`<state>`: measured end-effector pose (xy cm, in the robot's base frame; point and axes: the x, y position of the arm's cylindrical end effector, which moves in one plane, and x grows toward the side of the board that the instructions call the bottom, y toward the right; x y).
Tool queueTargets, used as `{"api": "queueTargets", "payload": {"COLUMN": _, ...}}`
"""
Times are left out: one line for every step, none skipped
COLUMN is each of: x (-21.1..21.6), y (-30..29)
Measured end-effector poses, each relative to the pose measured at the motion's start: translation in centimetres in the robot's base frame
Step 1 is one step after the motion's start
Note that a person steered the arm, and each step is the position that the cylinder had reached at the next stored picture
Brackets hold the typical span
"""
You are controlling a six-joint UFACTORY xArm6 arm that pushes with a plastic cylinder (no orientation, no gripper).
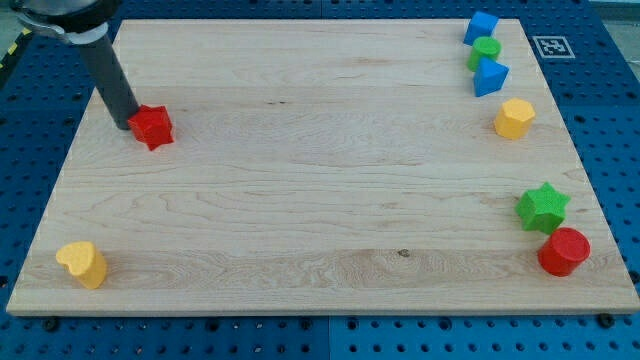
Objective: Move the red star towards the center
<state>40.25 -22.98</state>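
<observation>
Red star [152,126] sits far left on the wooden board [300,150], well apart from center. Compact shape, no clear long axis; one point seems to aim toward the near side, hard to tell. My tip [122,124] touches the star's left edge, holding nothing, just a bare rod. Yellow block [82,264] near-left corner. Blue perforated table [610,110] surrounds the board.

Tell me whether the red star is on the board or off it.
On. The red star sits flat on the wooden board near its left edge, my tip against its left side.
</observation>
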Motion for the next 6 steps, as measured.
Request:
{"api": "queueTargets", "payload": {"x": 2.3, "y": 0.4}}
{"api": "queueTargets", "payload": {"x": 2.8, "y": 2.0}}
{"api": "queueTargets", "payload": {"x": 2.0, "y": 4.2}}
{"api": "queueTargets", "payload": {"x": 1.9, "y": 7.2}}
{"api": "queueTargets", "payload": {"x": 0.3, "y": 10.7}}
{"api": "queueTargets", "payload": {"x": -2.3, "y": 14.0}}
